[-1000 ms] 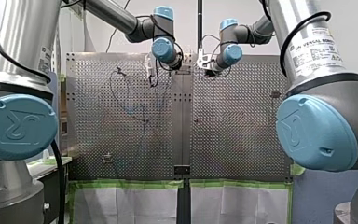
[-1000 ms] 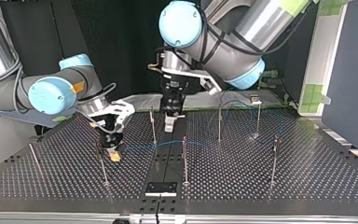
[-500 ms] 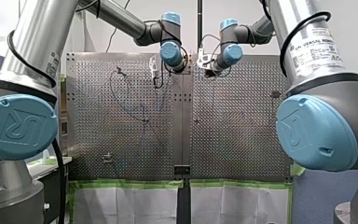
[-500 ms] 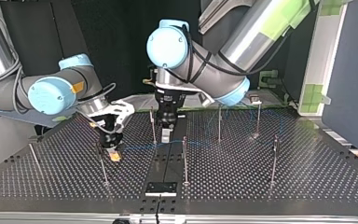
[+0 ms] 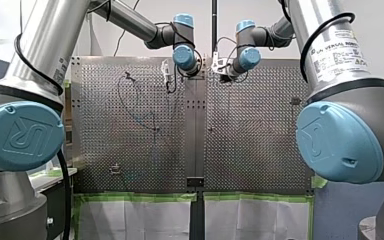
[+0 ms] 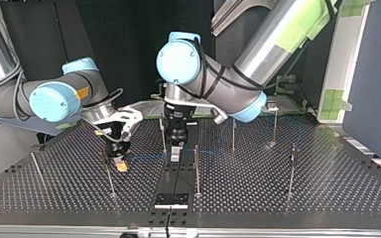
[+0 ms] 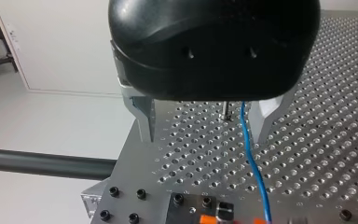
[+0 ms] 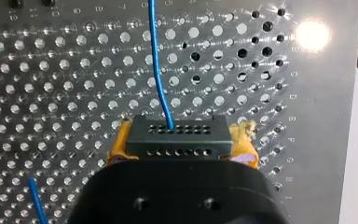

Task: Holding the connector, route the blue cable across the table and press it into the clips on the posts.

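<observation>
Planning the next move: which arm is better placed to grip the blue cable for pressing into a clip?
Probably my left: the left gripper is open with the blue cable running between its fingers, while the right gripper is shut on the connector.

The connector [image 8: 176, 137] is a black block with two rows of small holes, clamped flat between the yellow pads [image 8: 120, 142] of my right gripper [image 8: 179, 151]. The thin blue cable [image 8: 158, 70] leaves its upper row. It runs on low past the slim upright posts [image 6: 196, 168]; whether it sits in any clip, I cannot tell.
</observation>
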### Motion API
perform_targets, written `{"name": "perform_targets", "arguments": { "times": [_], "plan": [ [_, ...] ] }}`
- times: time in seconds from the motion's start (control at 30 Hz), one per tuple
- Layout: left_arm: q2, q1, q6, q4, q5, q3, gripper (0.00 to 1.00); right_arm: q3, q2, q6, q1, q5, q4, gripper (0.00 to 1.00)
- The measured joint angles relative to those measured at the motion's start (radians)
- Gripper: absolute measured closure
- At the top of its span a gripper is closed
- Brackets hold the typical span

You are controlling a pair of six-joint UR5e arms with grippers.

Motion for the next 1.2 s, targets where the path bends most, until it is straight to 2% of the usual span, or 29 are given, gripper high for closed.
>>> {"name": "perform_targets", "arguments": {
  "times": [0.23,0.73,0.93,0.97,1.0,1.03,1.07,1.1,1.13,1.2],
  "plan": [
    [-0.028,0.007,0.000,-0.029,0.016,0.020,0.00,0.000,0.000,0.000,-0.001,0.000,0.001,1.00],
    [-0.152,0.012,-0.002,-0.058,-0.008,0.142,0.00,0.000,0.000,0.000,-0.002,-0.010,0.000,1.00],
    [-0.185,0.011,0.000,-0.053,-0.020,0.174,0.00,0.000,0.000,0.000,-0.005,-0.013,0.000,1.00],
    [-0.186,0.010,0.000,-0.052,-0.022,0.175,0.11,0.000,0.000,0.000,-0.005,-0.013,0.000,1.00],
    [-0.188,0.009,0.000,-0.051,-0.022,0.176,0.11,0.000,0.000,0.000,-0.006,-0.014,-0.001,1.00],
    [-0.188,0.007,0.001,-0.048,-0.022,0.177,0.24,0.000,0.000,0.000,-0.006,-0.014,-0.001,1.00],
    [-0.189,0.005,0.001,-0.047,-0.022,0.177,0.31,0.000,0.000,0.000,-0.006,-0.014,0.000,1.00],
    [-0.189,0.004,0.001,-0.046,-0.022,0.177,0.31,0.000,0.000,0.000,-0.007,-0.014,0.000,1.00],
    [-0.189,0.002,0.001,-0.046,-0.021,0.178,0.40,0.000,0.000,0.000,-0.007,-0.014,0.000,1.00],
    [-0.189,0.000,-0.001,-0.049,-0.020,0.178,0.43,0.000,0.000,0.000,-0.007,-0.015,-0.001,1.00]
  ]
}}
